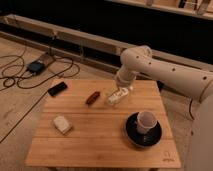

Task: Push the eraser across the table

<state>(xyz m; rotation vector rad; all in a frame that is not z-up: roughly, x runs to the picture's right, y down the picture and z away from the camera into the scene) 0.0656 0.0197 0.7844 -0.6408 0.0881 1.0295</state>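
With the gripper [122, 90] high over a pale packet [113, 99] at the table's [100, 152] far middle, the red-brown piece [92, 97] lies between it and the eraser [57, 89], while the block [62, 124] and the cup [146, 120] on its saucer [131, 136] flank the bare wood in the middle.

No legible text, even on the claw [122, 91] high over the table [100, 142].

Flat black eraser [57, 89] lies on the table [100, 137], far-left corner, well apart from the end effector [119, 94].
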